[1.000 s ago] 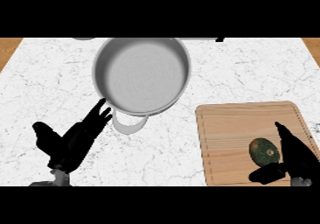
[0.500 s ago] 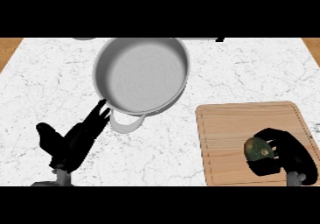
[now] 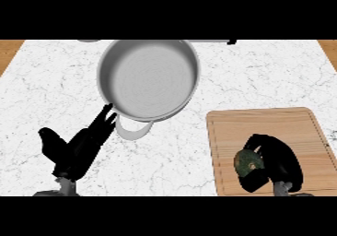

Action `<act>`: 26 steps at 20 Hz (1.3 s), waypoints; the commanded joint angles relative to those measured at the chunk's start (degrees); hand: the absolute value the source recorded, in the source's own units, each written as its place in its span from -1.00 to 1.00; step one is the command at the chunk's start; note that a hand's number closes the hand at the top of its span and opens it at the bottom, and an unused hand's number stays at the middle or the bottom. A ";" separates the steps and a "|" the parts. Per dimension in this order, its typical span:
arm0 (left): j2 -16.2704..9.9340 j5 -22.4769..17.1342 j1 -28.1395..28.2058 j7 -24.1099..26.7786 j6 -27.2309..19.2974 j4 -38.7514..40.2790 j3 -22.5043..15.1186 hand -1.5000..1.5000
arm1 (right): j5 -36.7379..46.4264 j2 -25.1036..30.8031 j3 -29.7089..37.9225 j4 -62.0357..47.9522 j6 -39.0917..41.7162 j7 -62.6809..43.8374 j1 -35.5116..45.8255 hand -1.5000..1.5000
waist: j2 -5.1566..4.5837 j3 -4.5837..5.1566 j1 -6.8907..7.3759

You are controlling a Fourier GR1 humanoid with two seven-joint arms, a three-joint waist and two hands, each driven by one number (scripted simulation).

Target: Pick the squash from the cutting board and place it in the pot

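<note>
Squash on cutting board, right robot hand curled around it, left robot hand straight-fingered beside pot

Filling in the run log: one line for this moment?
phase: grasp | right hand curled round squash on cutting board | left hand open beside pot

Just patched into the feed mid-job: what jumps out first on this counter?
The big grey pot dominates the upper middle of the white marble counter, with nothing in it. At lower right, the right hand curls its fingers round the dark green squash on the wooden cutting board. The left hand rests open at lower left, fingertips near the pot's handle.
</note>
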State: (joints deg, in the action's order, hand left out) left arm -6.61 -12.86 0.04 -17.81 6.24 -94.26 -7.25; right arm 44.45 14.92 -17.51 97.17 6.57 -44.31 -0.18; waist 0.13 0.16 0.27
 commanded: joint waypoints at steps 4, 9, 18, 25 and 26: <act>1.18 -0.39 0.30 -1.20 0.14 -2.48 -1.03 0.00 | 10.70 -7.77 -14.75 -4.20 -3.32 1.44 2.99 1.00 | -0.10 -0.17 0.16; 3.81 3.38 1.72 3.11 -1.54 0.71 -2.54 0.00 | 18.04 -10.21 -20.84 2.44 -2.13 -4.76 0.60 1.00 | -0.05 -0.14 -0.35; 0.64 0.80 -0.72 3.32 1.02 4.09 2.78 0.00 | 31.22 -7.00 -22.21 24.53 -1.23 -13.24 0.45 1.00 | 0.08 -0.09 -1.09; 2.59 1.64 1.92 0.79 0.53 -1.30 -1.03 0.00 | 35.38 -10.26 -24.99 38.56 14.20 -14.37 11.29 1.00 | 0.12 -0.09 -0.25; 1.24 0.54 0.80 0.41 1.35 -1.08 0.82 0.00 | 33.94 -13.97 -23.70 37.11 14.71 -14.07 15.05 1.00 | 0.01 -0.09 -0.03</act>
State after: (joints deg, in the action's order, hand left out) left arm -5.76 -12.22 1.41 -17.17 7.58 -94.52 -6.33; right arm 77.56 5.75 -40.53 130.43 13.74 -55.69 7.69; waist 0.25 0.04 -0.08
